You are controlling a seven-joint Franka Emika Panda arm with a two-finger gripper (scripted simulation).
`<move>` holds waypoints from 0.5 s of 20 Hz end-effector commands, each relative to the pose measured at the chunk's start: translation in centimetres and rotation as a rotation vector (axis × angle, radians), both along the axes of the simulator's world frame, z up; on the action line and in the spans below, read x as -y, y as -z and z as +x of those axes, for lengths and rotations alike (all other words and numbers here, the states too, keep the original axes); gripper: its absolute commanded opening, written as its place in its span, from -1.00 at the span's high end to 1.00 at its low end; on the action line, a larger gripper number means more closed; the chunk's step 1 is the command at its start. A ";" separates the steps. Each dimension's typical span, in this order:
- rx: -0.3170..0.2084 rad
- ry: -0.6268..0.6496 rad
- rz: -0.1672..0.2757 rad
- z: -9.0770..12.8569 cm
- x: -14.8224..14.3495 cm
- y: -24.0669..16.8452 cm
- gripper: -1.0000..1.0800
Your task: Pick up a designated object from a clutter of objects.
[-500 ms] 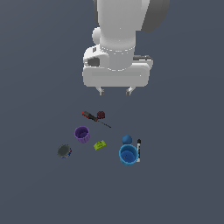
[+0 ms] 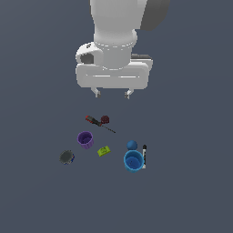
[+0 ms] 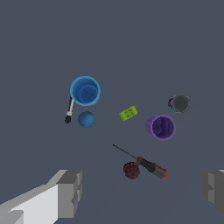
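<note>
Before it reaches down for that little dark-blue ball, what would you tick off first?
1. Gripper open wide: ok.
2. Gripper empty: ok.
3. Blue ball in plain sight, nothing on top of it: ok.
4. Gripper directly over the ball: not ok; it hangs high and off to the exterior view's left of it.
5. Room for the fingers: not ok; blue cup and black marker crowd it.
6. Ball touching the cup: no.

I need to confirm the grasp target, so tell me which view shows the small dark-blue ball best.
The wrist view. There the dark-blue ball appears larger and whole, clearly apart from the blue cup and the black marker. The exterior view shows the ball smaller, at the cup's rim, so whether the two touch cannot be told there.
</note>
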State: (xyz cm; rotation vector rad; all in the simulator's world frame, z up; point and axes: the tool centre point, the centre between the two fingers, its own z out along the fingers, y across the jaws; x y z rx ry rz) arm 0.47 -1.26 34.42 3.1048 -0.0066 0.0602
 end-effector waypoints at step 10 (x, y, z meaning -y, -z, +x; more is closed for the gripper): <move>0.003 0.021 -0.001 0.8 -0.3 1.5 -0.92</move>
